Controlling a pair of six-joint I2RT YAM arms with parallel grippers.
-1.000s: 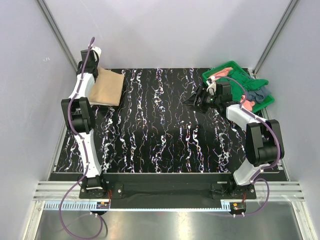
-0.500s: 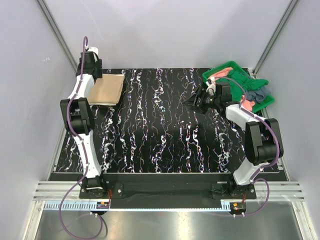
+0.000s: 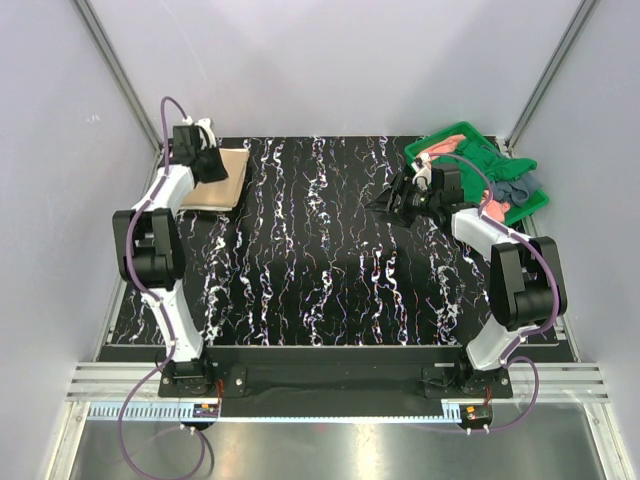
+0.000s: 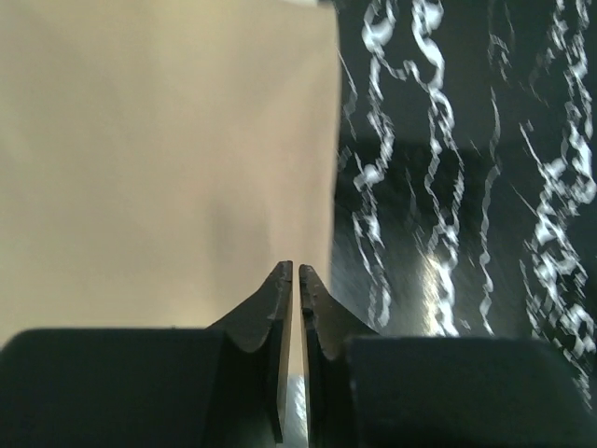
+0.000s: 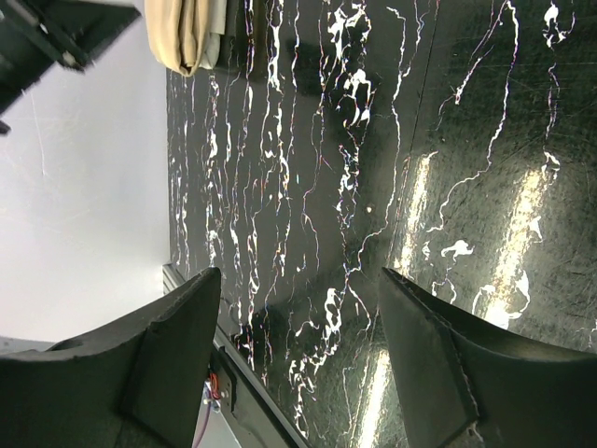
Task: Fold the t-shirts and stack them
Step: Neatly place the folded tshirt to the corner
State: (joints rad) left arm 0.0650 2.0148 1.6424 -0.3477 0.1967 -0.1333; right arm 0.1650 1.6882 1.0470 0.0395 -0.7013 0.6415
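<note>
Left pincer (image 4: 296, 271) is clenched, fingers basically pressed together with nothing between them, tips over the edge of the folded tan t-shirt (image 4: 159, 159), which lies flat at the far left corner of the worktop (image 3: 320, 260). Right pincer (image 5: 298, 276) is spread wide above the worktop, holding nothing. Just behind it, the other t-shirts (image 3: 495, 165) sit bunched in the green tray (image 3: 452, 133), far right.

A black worktop (image 3: 320, 270) veined with white is being shown between pale walls. A folded tan t-shirt (image 3: 228, 182) rests at its far left corner, laid flat, its long edge running along the veining. A green tray (image 3: 447, 135) rests at the far right corner, set askew.
</note>
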